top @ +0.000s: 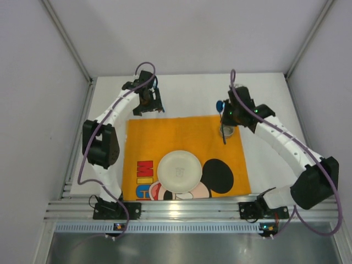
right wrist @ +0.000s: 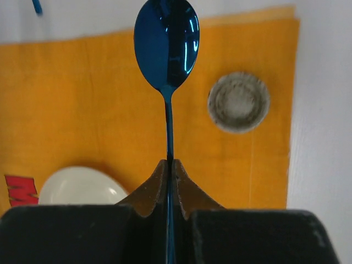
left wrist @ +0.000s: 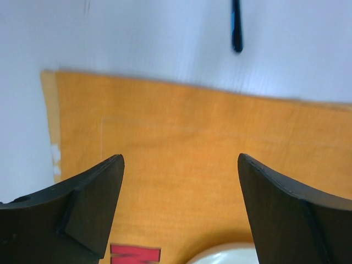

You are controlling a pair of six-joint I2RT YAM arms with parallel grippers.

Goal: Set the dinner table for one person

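The dinner table is white, with an orange Mickey Mouse mat on it. A white plate sits on the mat's near middle. My right gripper is shut on the thin handle of a blue spoon, held level above the mat's far right, next to a small round glass. My left gripper is open and holds nothing above the mat's far left part. Beyond the mat's far edge, the tip of a dark blue utensil lies on the white table.
A ribbed aluminium rail runs along the near edge, with both arm bases on it. Grey walls close in the table on the left, right and far sides. The mat's left edge carries a small white tag.
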